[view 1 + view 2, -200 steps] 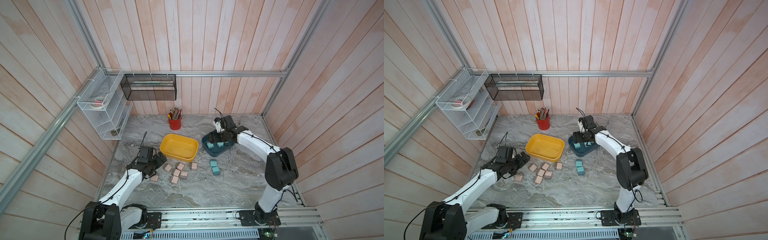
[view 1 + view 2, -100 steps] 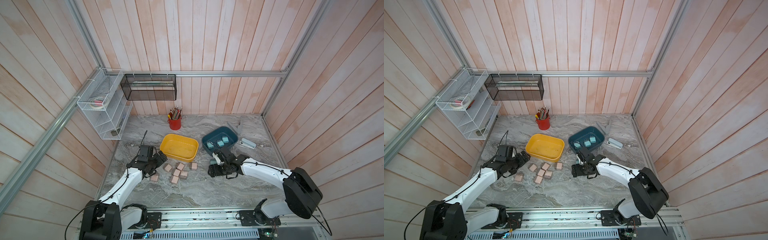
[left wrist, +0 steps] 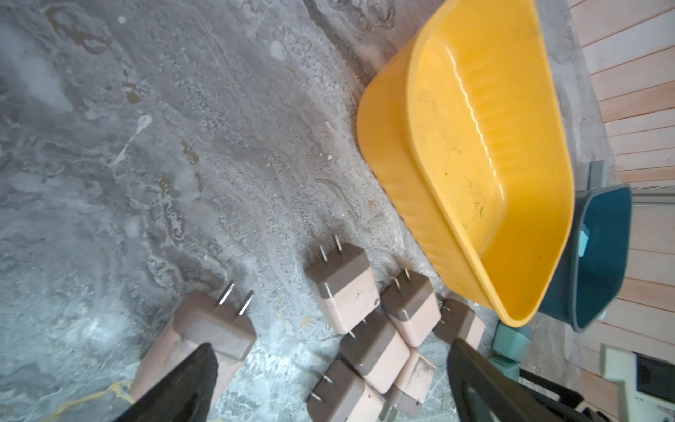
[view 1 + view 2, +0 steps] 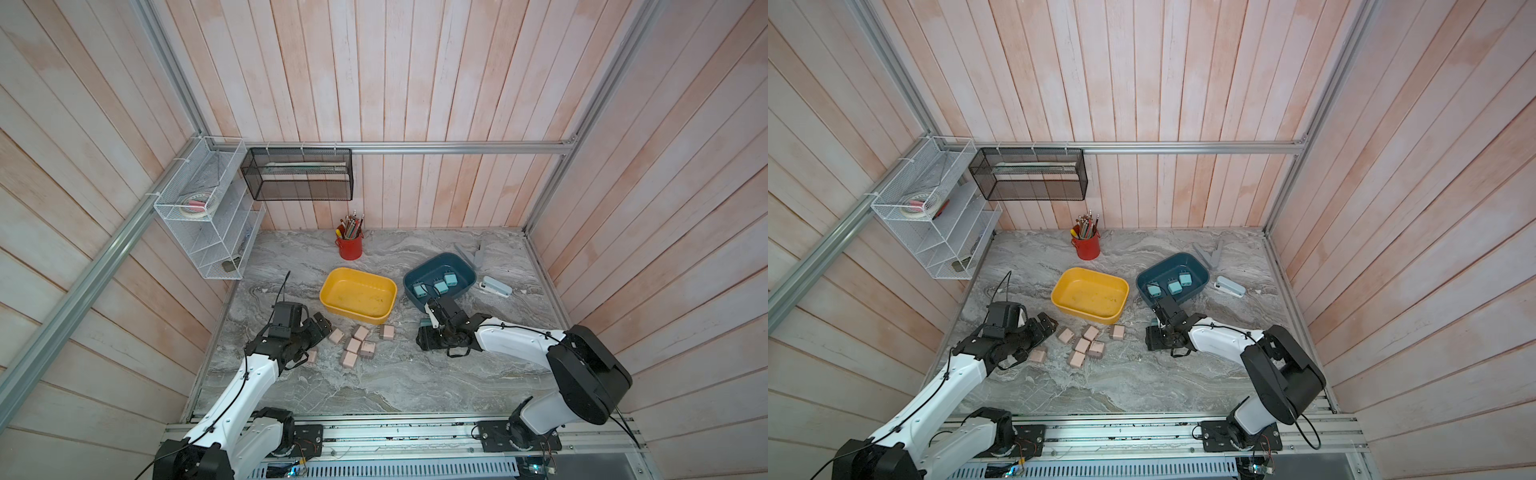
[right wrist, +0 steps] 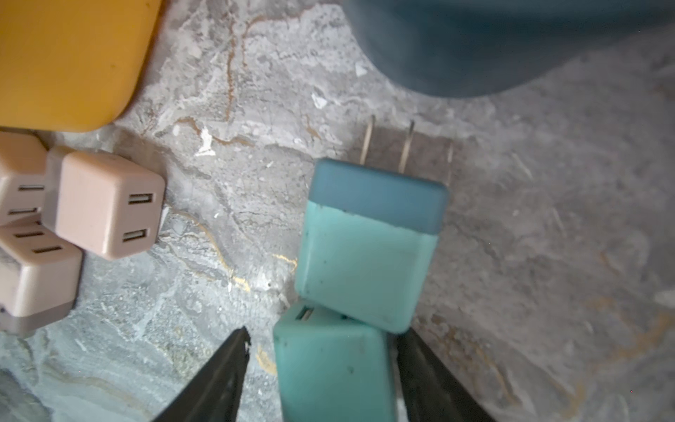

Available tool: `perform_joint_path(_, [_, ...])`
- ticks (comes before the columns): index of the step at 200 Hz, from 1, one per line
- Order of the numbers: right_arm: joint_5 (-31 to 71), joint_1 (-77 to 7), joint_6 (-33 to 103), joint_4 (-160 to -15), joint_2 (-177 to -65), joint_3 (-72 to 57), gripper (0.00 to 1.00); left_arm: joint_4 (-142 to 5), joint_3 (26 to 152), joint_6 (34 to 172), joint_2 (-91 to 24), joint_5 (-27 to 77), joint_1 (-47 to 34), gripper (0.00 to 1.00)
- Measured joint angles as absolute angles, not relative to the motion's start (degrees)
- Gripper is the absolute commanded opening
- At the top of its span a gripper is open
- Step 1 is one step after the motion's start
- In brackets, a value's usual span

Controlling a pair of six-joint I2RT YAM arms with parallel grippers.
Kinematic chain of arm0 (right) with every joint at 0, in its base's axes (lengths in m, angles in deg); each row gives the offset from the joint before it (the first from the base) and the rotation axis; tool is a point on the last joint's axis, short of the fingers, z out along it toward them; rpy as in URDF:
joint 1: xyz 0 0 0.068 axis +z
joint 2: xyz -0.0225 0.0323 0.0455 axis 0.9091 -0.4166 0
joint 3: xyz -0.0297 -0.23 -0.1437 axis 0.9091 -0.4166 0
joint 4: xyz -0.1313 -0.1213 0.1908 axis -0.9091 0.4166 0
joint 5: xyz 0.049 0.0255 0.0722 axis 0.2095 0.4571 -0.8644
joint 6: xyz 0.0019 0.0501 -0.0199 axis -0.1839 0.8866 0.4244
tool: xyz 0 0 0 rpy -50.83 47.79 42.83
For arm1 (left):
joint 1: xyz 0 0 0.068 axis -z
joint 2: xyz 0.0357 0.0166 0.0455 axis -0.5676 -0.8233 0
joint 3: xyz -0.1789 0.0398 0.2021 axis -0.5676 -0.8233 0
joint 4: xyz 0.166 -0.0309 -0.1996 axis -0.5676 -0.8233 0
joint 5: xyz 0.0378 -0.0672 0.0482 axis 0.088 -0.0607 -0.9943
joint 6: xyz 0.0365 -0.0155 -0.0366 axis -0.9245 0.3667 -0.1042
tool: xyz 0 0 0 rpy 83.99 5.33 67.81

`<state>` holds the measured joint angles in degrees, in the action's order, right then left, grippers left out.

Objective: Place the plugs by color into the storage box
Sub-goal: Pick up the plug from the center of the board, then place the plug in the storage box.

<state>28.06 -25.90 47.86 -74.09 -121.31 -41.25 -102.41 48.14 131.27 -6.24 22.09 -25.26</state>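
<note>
- My right gripper (image 5: pixel 323 334) straddles the nearer teal plug (image 5: pixel 332 369) on the marble tabletop (image 5: pixel 548 219). One jaw is against it and a gap shows at the other, so nothing is gripped.
- That plug touches a second teal plug (image 5: pixel 369 255) (corner against face). An uneven squeeze could twist mine and shove its neighbour.
- Three teal plugs (image 4: pixel 434 286) lie in the dark blue tub (image 4: pixel 440 258). A skewed grip risks a drop short of its rim.
- My left gripper (image 3: pixel 332 345) hangs wide open over the pink plugs (image 3: pixel 347 292), beside the empty yellow tub (image 3: pixel 394 182). They are packed tight, so a finger may land on top of one.
</note>
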Motion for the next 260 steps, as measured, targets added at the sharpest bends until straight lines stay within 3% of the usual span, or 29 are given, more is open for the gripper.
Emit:
perform_joint_path(39, [29.79, -25.90, 47.53, -74.31, -121.55, -41.25, 0.41, -102.89, 47.34, 131.27, -5.78, 22.14, -25.31, 1.00])
perform_joint_path(108, [31.76, -27.41, 47.69, -59.42, -116.46, -33.97, 0.38, -102.23, 47.40, 131.51, -7.31, 22.29, -25.31, 1.00])
perform_joint_path(149, [31.67, -37.85, 43.47, -56.41, -114.88, -22.98, 0.38, -101.25, 48.21, 132.45, -8.93, 22.25, -25.31, 1.00])
perform_joint_path(187, [29.88, -48.48, 36.28, -55.27, -128.63, -9.03, 0.38, -100.59, 51.40, 132.55, -12.47, 22.01, -25.33, 1.00])
perform_joint_path(260, [26.93, -51.32, 29.35, -55.84, -152.34, 9.72, 0.38, -99.63, 53.30, 132.55, -14.57, 21.81, -25.53, 1.00])
